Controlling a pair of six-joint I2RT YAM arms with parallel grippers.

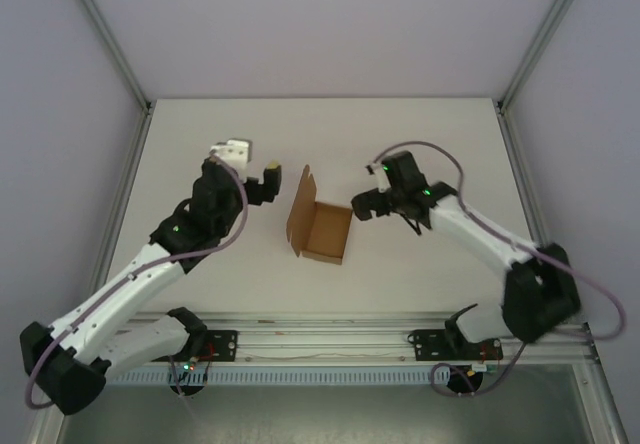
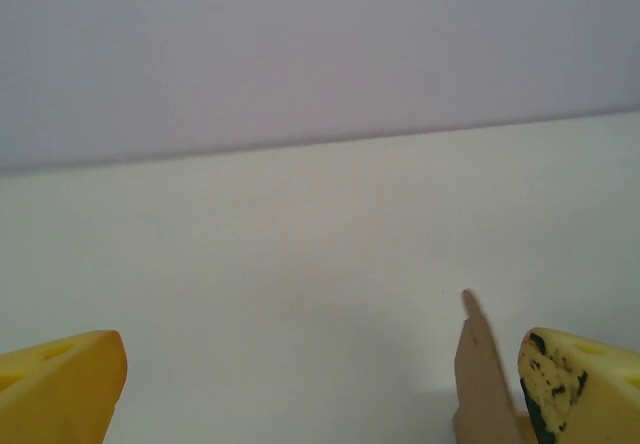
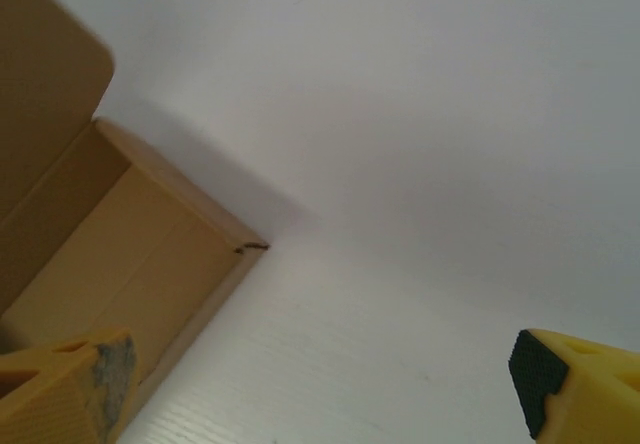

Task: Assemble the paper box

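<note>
Top view shows paper box (image 1: 322, 230) whole; right wrist, its inner corner

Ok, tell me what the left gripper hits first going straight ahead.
Looks free: bare table ahead of the left gripper, then the far wall. A flap of the paper box stands just to the side, seemingly off that line.

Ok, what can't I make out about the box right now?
- Top view: the paper box is too small to tell whether its tabs are locked.
- Left wrist view: the bottom edge cuts the box to a sliver beside the left hand.
- Right wrist view: the left edge cuts off the box; a finger of the right hand covers its near wall.
</note>
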